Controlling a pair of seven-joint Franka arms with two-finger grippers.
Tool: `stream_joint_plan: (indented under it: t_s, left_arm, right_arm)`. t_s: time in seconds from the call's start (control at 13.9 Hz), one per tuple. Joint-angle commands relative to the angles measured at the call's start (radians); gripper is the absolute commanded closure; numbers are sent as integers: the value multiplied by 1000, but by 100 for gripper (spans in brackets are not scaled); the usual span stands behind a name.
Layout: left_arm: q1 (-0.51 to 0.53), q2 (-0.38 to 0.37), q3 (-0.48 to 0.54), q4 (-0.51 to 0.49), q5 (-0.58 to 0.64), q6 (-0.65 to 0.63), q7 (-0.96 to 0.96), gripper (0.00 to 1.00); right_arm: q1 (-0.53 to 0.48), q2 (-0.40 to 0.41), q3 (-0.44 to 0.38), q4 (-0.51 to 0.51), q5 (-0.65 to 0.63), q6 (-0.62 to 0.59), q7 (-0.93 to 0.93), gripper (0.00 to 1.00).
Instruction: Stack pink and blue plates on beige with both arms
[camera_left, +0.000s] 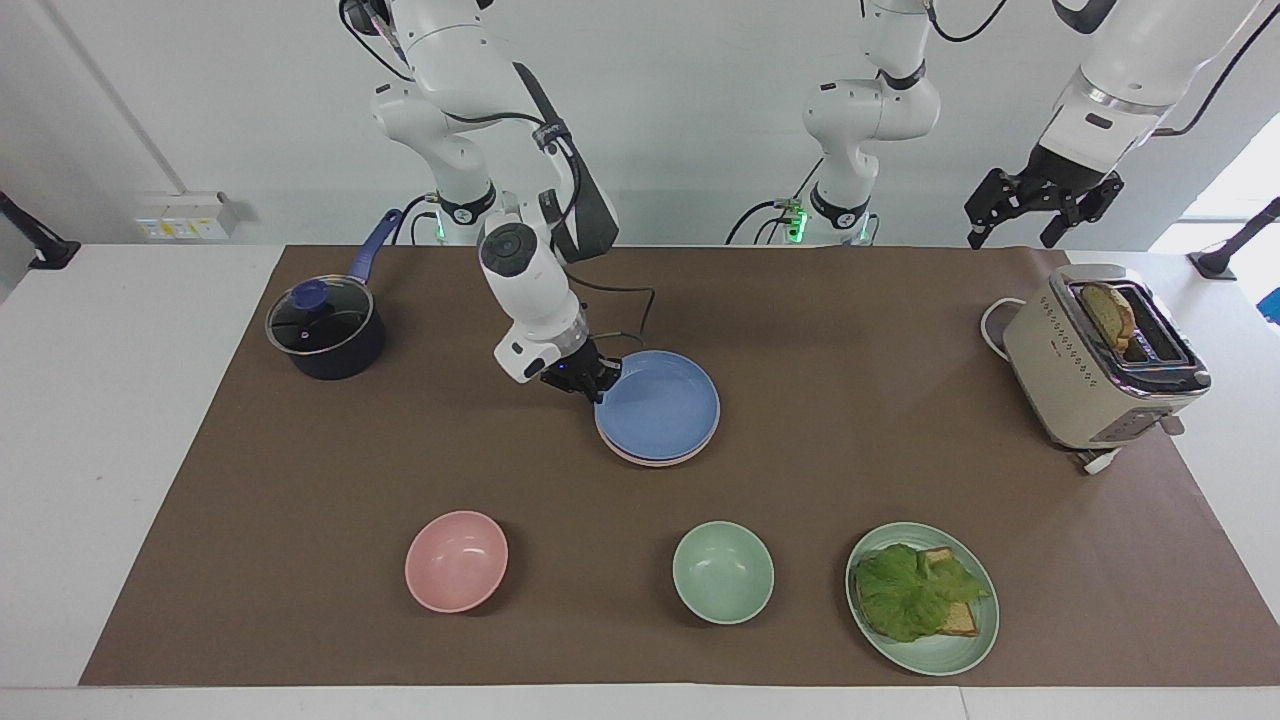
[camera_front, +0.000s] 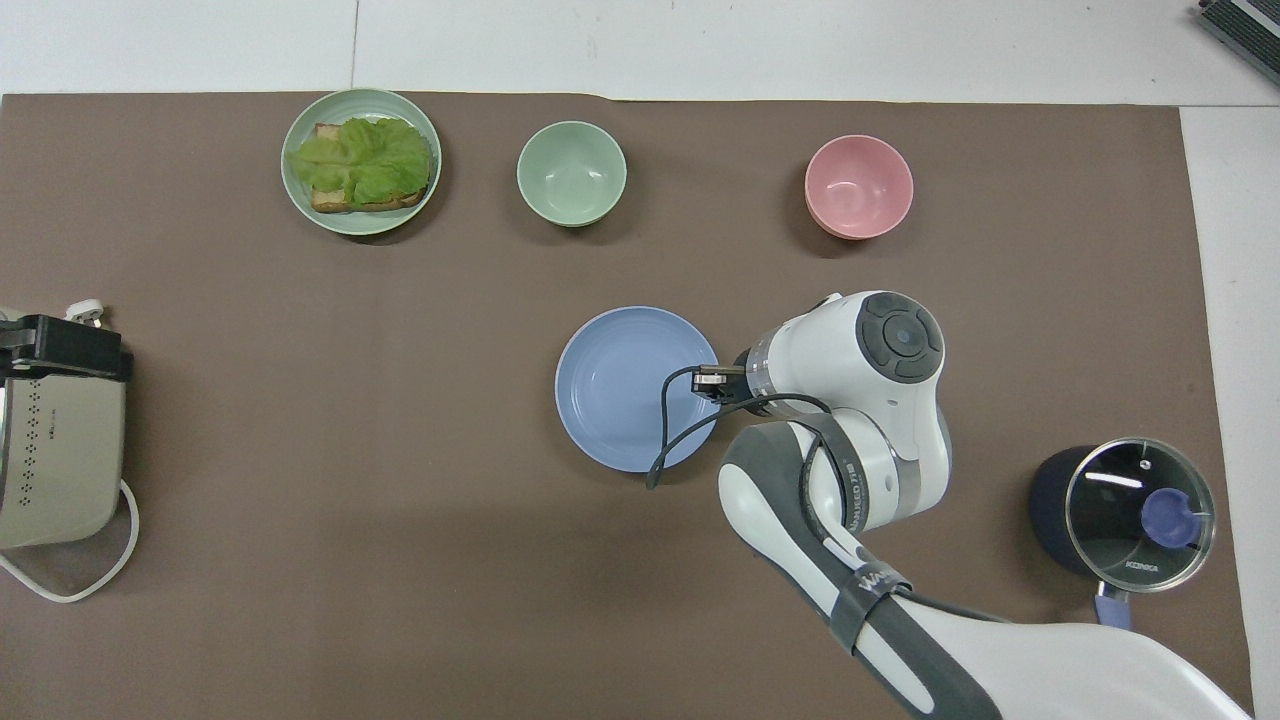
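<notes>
Two grippers, one stack. Right gripper (camera_left: 596, 384) low over the middle of the brown mat (camera_left: 860, 330), tips at the rim of the blue plate (camera_left: 660, 405) on the side nearest the robots and toward the right arm's end; whether clamped on that rim or let go, cannot be told. Wrist tilted steeply down, black cable looped over the plate in the overhead view.

Blue plate level, topmost in the stack, resting on the pink plate (camera_left: 650, 461); only a thin pale crescent of pink visible beneath, on the side farthest from the robots. Anything lower in the stack hidden from both views; from overhead, blue alone visible.

Outward from the stack:
- Dark pot (camera_left: 325, 335) with glass lid and blue handle, nearer to the robots, toward the right arm's end of the table.
- Pink bowl (camera_left: 456, 560) and green bowl (camera_left: 722, 572), farther from the robots than the stack, well apart from each other.
- Green plate (camera_left: 950, 655) with toast and lettuce, beside the green bowl, toward the left arm's end.
- Cream toaster (camera_left: 1085, 370) at the left arm's end, half on the mat, one slice of bread (camera_left: 1108, 312) upright in a slot.

Left gripper (camera_left: 1040, 205) raised high near the toaster, spread wide, holding nothing; left arm waiting.
</notes>
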Motion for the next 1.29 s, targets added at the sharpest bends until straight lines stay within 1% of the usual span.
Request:
stream_joint_plan:
  t_s: [0.0,0.07,0.14,0.22,0.43,0.5,0.72,0.86,0.94,1.01,1.08,1.22]
  left_arm:
    - [10,-7,-6,9,7,-22,3,0]
    - [10,-7,-6,9,7,-22,3,0]
    - [10,-7,-6,9,7,-22,3,0]
    - [10,-7,-6,9,7,-22,3,0]
    - [10,-7,-6,9,7,-22,3,0]
    - [10,-7,-6,9,7,-22,3,0]
    - [10,-7,-6,9,7,-22,3,0]
    - [10,-7,-6,9,7,-22,3,0]
    - [10,-7,-6,9,7,-22,3,0]
    - [10,-7,-6,9,7,-22,3,0]
    - [10,-7,-6,9,7,-22,3,0]
    - [10,-7,-6,9,7,-22,3,0]
  right_arm:
    - [0,7,-1,18,-17,6,-15,41]
    - [-3,-1,-1,18,-20,-1,-15,31]
    - [-7,-19,-3,18,-20,-7,-15,17]
    - [-13,-41,-4,18,-20,-14,-14,0]
    - [-61,-123,-13,18,-25,-105,-12,0]
    - [-94,-154,-13,18,-37,-144,-14,0]
    - [-150,-257,-12,21,-161,-290,-14,0]
    - [-220,-335,-13,30,-186,-397,-56,0]
    - [-258,-364,-15,64,-187,-475,-102,0]
    - [-301,-363,-15,134,-187,-586,-126,0]
    - [-334,-360,-13,189,-198,-667,-144,0]
    - [-343,-357,-12,282,-288,-760,-159,0]
